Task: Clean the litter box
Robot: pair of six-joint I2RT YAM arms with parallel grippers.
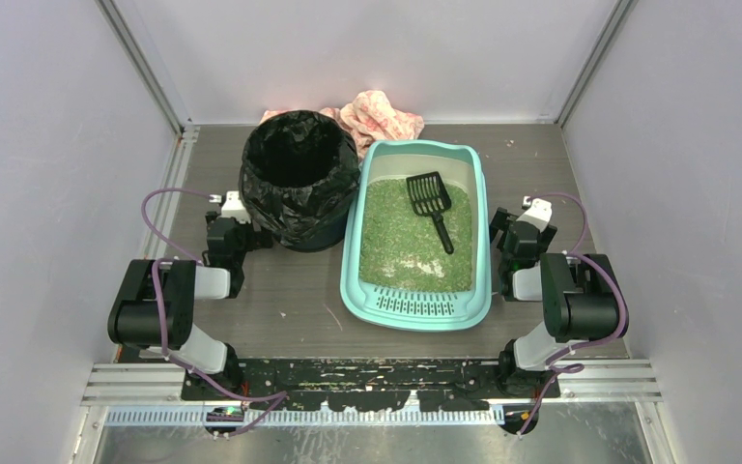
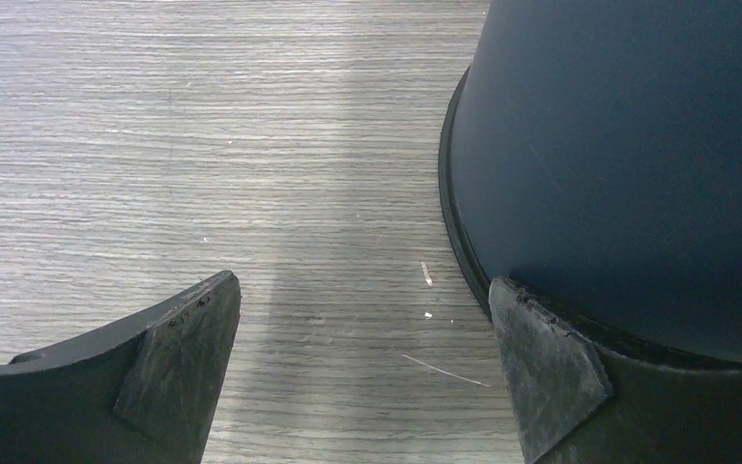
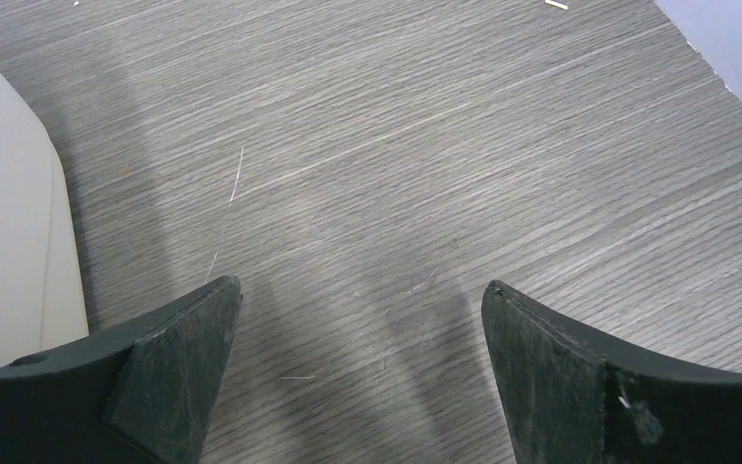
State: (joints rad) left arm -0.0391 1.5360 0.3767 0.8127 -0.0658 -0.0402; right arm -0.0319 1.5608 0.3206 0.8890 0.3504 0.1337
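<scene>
**A:** Wide view first: grey wood-grain table [image 1: 280, 300] across the whole cell floor.

**B:** Biggest item on it?

**A:** The litter box [image 1: 352, 253], mint-teal, just right of centre. Its long side runs away from the arm bases, w/ the slotted lip [image 1: 415, 304] at the near end. There's green litter [image 1: 396, 246] inside, and the pale floor shows bare in patches at the near end.

**B:** And to its left?

**A:** A round bin [image 1: 299, 184] w/ a black bag liner, tight against the box's far-left corner. Can't tell if they touch.

**B:** Arms?

**A:** Both folded low, one on each side. The left arm sits left of the bin and the right arm sits right of the box.

**B:** What's behind them?

**A:** A pink patterned cloth [image 1: 382, 114], crumpled at the back wall, behind both bin and box.

**B:** Scoop?

**A:** The black scoop [image 1: 430, 196] lies on the litter, far-right part of the box. Its slotted head points toward the far end and its handle points back at the bases.

**B:** Grippers, quick.

**A:** On the left gripper [image 2: 359, 290] the jaws are wide apart w/ nothing between them. It's low over bare table, w/ one finger just beside the bin's base. The right gripper [image 3: 358, 290] is also spread and empty over bare table. The box's pale outer wall shows at the left edge of that wrist view.

**B:** Smallest?

**A:** Stray pale flecks [image 2: 427, 275] on the table near the bin.
</scene>
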